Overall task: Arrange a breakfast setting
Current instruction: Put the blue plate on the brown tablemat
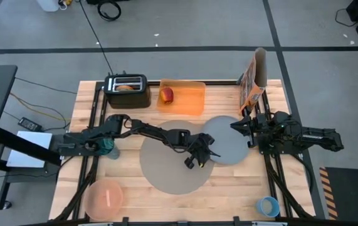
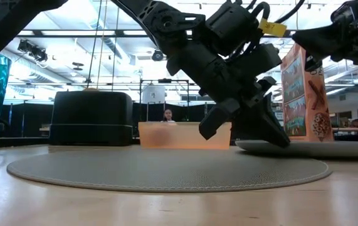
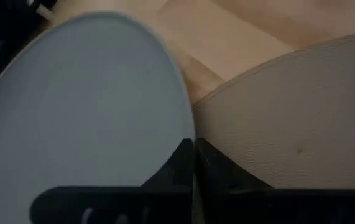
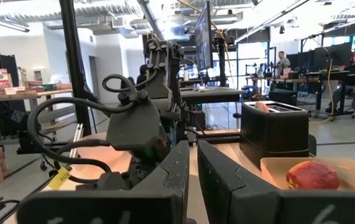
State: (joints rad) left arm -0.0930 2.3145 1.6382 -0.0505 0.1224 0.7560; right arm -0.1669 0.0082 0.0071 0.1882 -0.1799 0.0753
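The round taupe mat (image 1: 166, 166) lies at the table's middle. The grey plate (image 1: 229, 141) lies at its right, its left edge over the mat's rim. My left gripper (image 1: 205, 154) reaches in from the left and is shut at the plate's near-left rim. My right gripper (image 1: 238, 127) hovers shut and empty over the plate's far right edge. The bagel (image 1: 125, 88) stands in the black toaster (image 1: 127, 91). The red apple (image 1: 167, 95) lies in the orange tray (image 1: 188, 99). The pink bowl (image 1: 105, 198) is near left and the small blue cup (image 1: 268, 205) near right. My left gripper pinches the plate's rim (image 3: 188, 127) on the side toward the mat, between its two fingers (image 3: 171, 171). The fingers slant down from the table's left. The plate lies flat, its held edge (image 2: 244, 144) just above the mat.
A teal glass (image 1: 108, 148) stands by the left arm. A cereal box (image 1: 254, 78) stands upright at the far right, behind the right arm. Bare wood shows along the near edge between bowl and cup.
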